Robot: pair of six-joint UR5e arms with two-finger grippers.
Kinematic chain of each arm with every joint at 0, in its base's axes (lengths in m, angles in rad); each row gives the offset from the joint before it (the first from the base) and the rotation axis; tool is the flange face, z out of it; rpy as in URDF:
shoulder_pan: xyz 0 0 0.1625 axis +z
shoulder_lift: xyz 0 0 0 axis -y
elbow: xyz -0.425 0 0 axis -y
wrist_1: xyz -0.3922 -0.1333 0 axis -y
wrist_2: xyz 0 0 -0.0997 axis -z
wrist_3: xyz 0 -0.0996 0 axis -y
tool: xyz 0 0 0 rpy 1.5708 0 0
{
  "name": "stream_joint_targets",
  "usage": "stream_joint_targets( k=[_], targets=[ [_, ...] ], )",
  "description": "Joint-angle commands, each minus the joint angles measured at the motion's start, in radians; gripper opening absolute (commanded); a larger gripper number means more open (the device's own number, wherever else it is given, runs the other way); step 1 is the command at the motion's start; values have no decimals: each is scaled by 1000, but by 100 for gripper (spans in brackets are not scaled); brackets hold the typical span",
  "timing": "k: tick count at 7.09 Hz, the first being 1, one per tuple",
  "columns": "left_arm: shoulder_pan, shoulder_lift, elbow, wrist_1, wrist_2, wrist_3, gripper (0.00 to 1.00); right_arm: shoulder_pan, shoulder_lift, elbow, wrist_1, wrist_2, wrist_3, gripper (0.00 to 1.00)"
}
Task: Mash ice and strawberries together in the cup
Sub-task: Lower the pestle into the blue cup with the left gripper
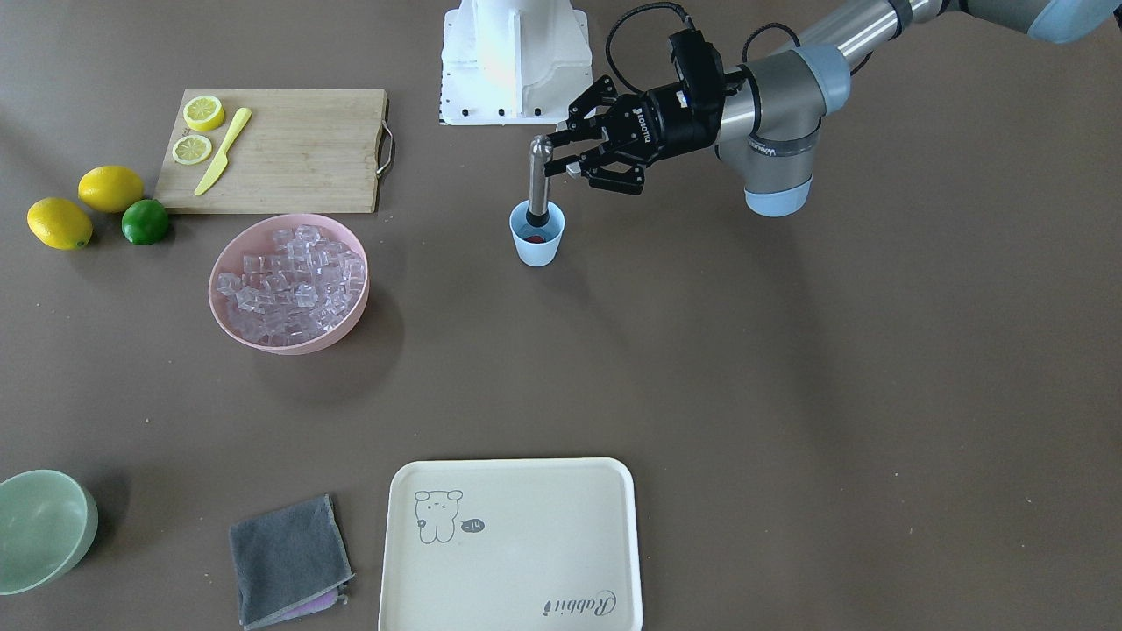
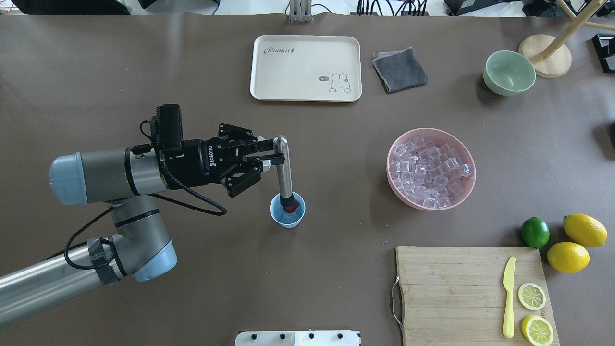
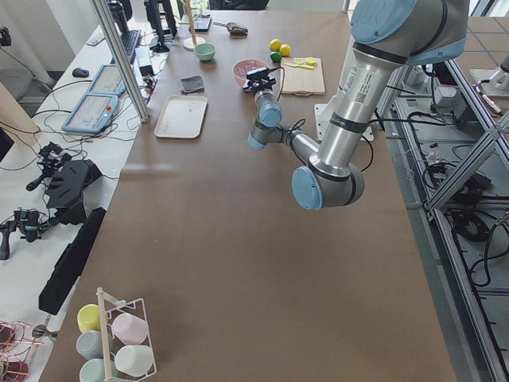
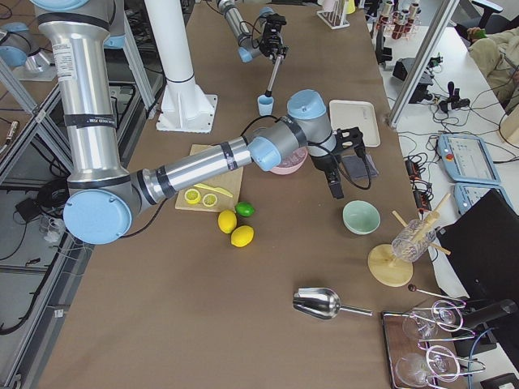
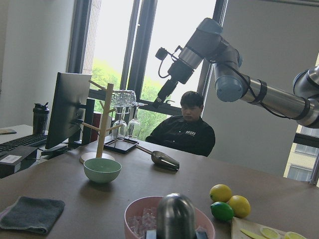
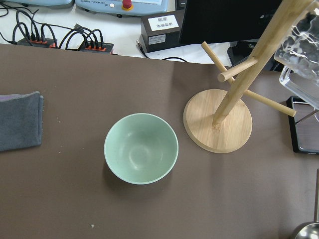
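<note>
The left jaws are clamped on the rounded top end of a steel masher (image 2: 283, 168), which stands nearly upright. Straight below the jaws, its dark foot sits inside the cup (image 2: 287, 220), which stands on the worktop (image 2: 192, 288). The strawberry (image 2: 294, 207) shows red down in the cup, beside the masher's foot. The ice (image 1: 289, 285) lies heaped in a pink bowl (image 1: 298, 344), well apart from the jaws, off on the side their tips point toward. Whether any cubes are in the cup cannot be told. The right jaws hang above a green bowl (image 6: 141, 148), well apart from the cup. They are wide open.
</note>
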Motion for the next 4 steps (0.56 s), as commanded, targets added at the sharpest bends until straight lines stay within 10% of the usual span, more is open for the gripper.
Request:
stream_joint_targets(
  k=[1,4],
  targets=[
    [21,4,-2,-2,22,3,0,0,-16,4,8,2,0,100],
    [22,16,5,0,26,4,0,0,-39,4,49,2,1,100]
  ],
)
